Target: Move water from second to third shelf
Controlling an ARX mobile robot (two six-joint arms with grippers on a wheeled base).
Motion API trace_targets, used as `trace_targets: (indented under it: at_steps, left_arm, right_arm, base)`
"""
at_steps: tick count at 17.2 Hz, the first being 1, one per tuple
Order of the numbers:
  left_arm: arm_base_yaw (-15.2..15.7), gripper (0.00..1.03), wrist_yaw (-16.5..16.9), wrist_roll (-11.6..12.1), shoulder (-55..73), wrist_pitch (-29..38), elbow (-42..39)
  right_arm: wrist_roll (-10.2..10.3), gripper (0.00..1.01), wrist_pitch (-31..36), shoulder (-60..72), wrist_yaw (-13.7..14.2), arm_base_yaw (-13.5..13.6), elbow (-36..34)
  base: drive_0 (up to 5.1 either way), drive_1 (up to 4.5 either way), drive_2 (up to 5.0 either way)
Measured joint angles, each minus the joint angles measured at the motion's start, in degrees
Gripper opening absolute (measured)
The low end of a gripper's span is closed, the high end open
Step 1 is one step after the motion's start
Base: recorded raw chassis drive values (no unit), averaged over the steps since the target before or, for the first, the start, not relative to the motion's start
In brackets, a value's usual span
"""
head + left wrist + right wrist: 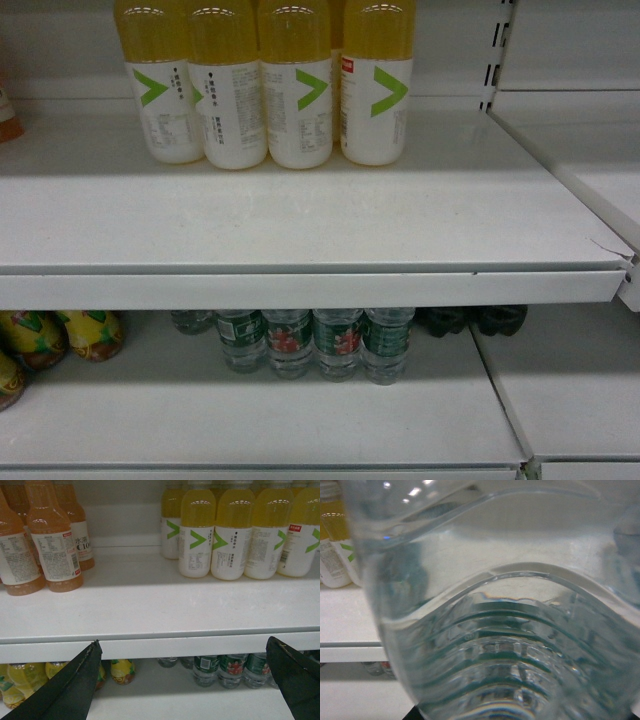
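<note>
Left gripper (182, 680) hangs wide apart, holding nothing, before the shelf edge (160, 647); the right gripper itself is almost all hidden, so I cannot tell its state.
A water bottle (490, 630) fills the right wrist view, pressed close to the lens. Bare shelf (300, 215) lies open in front of the yellow drink bottles (270, 85); more water bottles (315, 342) stand on the shelf below.

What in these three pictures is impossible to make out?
- Right gripper: almost all hidden; the water bottle fills the right wrist view.
- That bottle's label and cap: cut off, too close.
- Water bottles on the lower shelf: tops hidden by the upper shelf's front edge in the head view.
- Yellow drink bottles: caps cut off by the top edge of the head view.
- Label print: too small.
</note>
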Motion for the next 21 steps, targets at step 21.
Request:
trace_targets:
  at_steps: [21]
  left_arm:
    - [0.0, 0.98, 0.0, 0.0, 0.0, 0.0, 0.0]
  right_arm:
    - [0.0, 0.40, -0.2, 0.0, 0.2, -0.3, 0.0]
  base:
    - [-4.1, 2.11, 2.1]
